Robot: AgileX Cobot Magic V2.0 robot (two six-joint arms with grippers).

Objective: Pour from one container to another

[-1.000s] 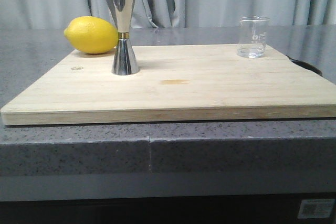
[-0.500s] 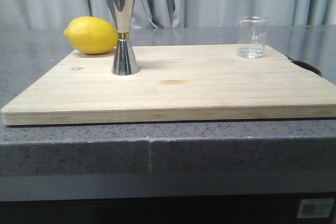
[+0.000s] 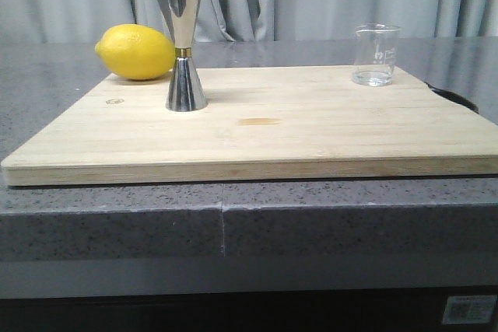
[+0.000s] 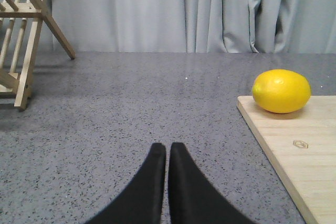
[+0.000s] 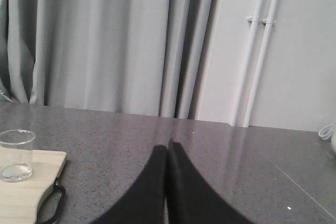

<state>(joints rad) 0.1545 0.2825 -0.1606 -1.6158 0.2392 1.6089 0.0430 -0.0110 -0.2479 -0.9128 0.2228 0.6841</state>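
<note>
The beaker (image 3: 376, 54) and the jigger (image 3: 183, 44) both stand upright on the board (image 3: 311, 130) (well apart). Left gripper (image 4: 167, 149) and right gripper (image 5: 167, 147) are closed, holding nothing.

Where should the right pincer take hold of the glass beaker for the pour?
Probably mid-wall, below the flared rim, coming in level from the robot's right. The beaker stands upright on the board's far right corner, nothing crowding it; its straight sides suit the right pincer.
</note>
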